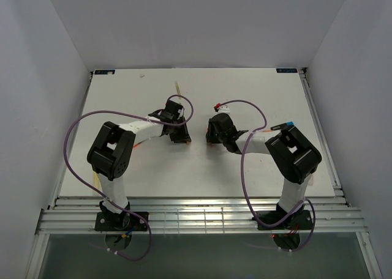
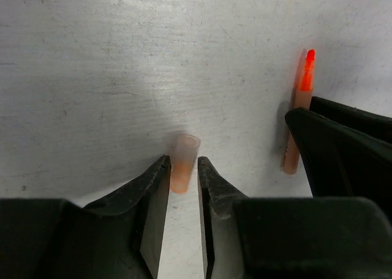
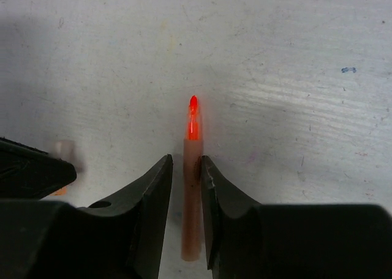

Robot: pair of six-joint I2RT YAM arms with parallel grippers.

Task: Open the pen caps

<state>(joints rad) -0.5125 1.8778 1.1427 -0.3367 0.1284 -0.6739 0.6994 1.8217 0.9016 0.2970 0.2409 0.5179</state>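
A stubby translucent orange pen cap (image 2: 184,155) lies on the white table between the tips of my left gripper (image 2: 184,161). The jaws stand slightly apart around it, with a slim gap showing on the right side. The uncapped orange marker barrel (image 3: 192,169), with its bright orange tip (image 3: 193,117), lies flat between the fingers of my right gripper (image 3: 187,163). Those jaws are a little open, with a gap on the left. In the top view the left gripper (image 1: 179,136) and the right gripper (image 1: 214,136) face each other at mid-table. The cap (image 3: 63,150) also shows left of the barrel.
A blue-tipped marker (image 1: 283,126) lies by the right arm. A red and white piece (image 1: 220,107) is part of the right gripper. A pale yellow stick (image 1: 178,87) lies at the back. An orange piece (image 1: 139,145) shows under the left arm. White walls enclose the table.
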